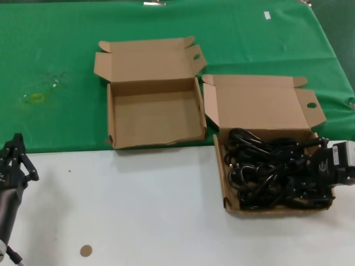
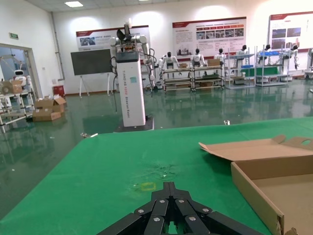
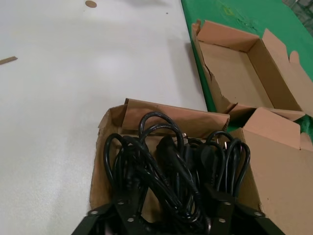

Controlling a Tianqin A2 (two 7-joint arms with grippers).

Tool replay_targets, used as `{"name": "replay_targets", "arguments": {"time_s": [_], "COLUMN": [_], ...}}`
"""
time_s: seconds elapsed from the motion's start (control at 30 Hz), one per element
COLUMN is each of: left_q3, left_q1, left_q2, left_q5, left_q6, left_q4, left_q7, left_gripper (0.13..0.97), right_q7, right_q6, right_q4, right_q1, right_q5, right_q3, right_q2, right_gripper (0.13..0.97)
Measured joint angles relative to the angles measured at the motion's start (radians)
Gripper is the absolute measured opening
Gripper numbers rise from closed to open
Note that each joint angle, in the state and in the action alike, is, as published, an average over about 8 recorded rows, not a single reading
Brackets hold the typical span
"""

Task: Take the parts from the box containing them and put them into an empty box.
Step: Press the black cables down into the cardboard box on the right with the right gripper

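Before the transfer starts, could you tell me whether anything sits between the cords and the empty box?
Nothing visible does. The power cords lie in the full box; the empty box stands open to its left, with only their low cardboard walls between. The right gripper is over the cords.

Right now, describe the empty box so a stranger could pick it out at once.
Where the green cloth meets the white table, two open brown cardboard boxes sit side by side. The empty box is the left one: bare inside, ragged front wall, while its neighbour holds black cords.

Matt corrugated cardboard boxes [image 1: 155, 119], glossy black cords [image 1: 266, 172].
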Motion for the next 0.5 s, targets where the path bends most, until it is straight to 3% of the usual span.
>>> {"name": "replay_targets", "arguments": {"time_s": [0.27,0.5], "left_q3": [0.0,0.0], "left_q1": [0.0,0.0], "left_q2": [0.0,0.0], "left_q5": [0.0,0.0], "left_q6": [0.0,0.0], "left_q4": [0.0,0.0], "left_q7": [0.0,0.0], "left_gripper": [0.144,0.144], "right_q7": [-0.009,-0.01], "right_q6": [-0.007,-0.011], "right_q4": [-0.01,-0.01], "right_q1": [0.005,0.015], "right_q5": [-0.021,-0.038], "right_q3": [0.006,0.009], "right_q2": [-0.01,-0.017], "right_gripper": [0.405,0.293]}}
